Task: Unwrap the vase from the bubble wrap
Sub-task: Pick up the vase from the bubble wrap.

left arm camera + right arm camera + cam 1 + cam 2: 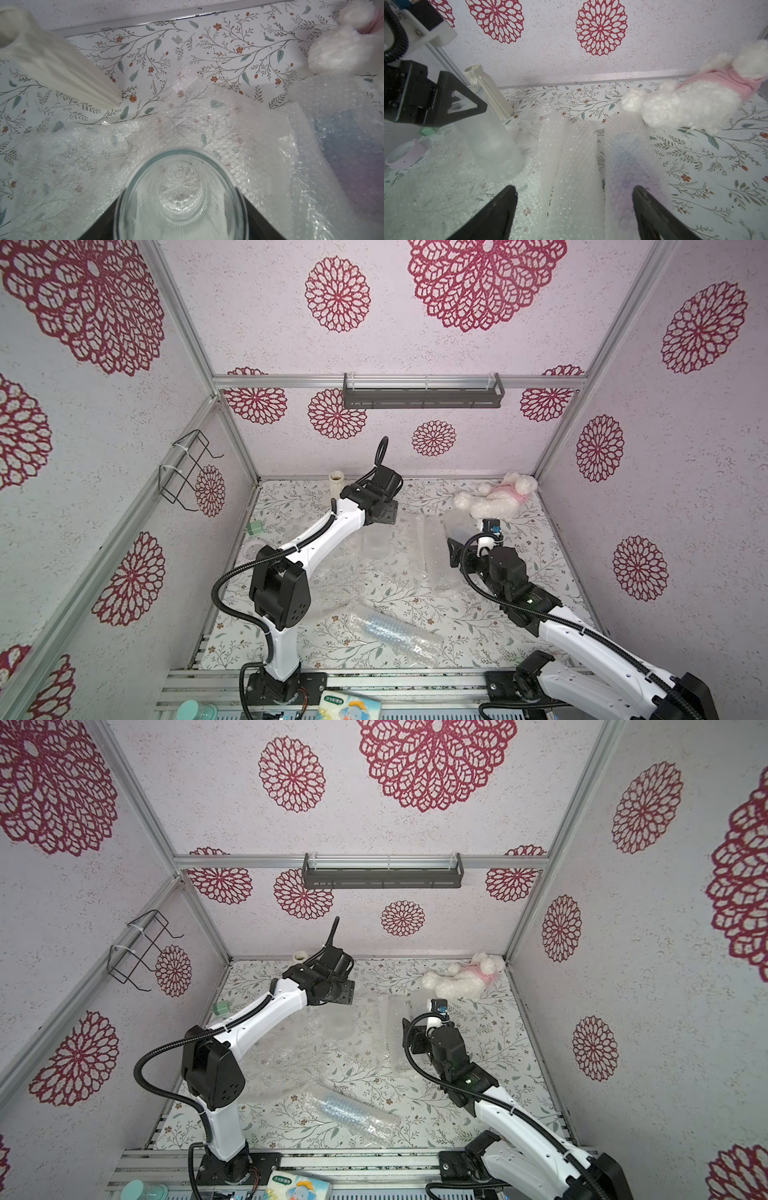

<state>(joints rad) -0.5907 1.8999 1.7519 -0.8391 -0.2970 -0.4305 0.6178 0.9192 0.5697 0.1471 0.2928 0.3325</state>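
bubble wrap point(83, 166): one sheet opened flat at table centre.
near bundle point(395, 635): 6 o'clock, rolled up, not yet unwrapped.
far bundle point(629, 162): 2 o'clock, likewise rolled.
vase point(492, 145): bare, held tilted over the sheet, 11 o'clock of centre; its unwrapping looks finished.
left gripper point(180, 218): clasping the vase rim.
right gripper point(575, 207): spread, empty.

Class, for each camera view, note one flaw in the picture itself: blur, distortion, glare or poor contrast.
In both top views, the clear glass vase barely stands out from the bubble wrap. Left wrist view: the cream vase is blurred and stretched. Right wrist view: the right gripper is dark and soft, the plush dog washed out.
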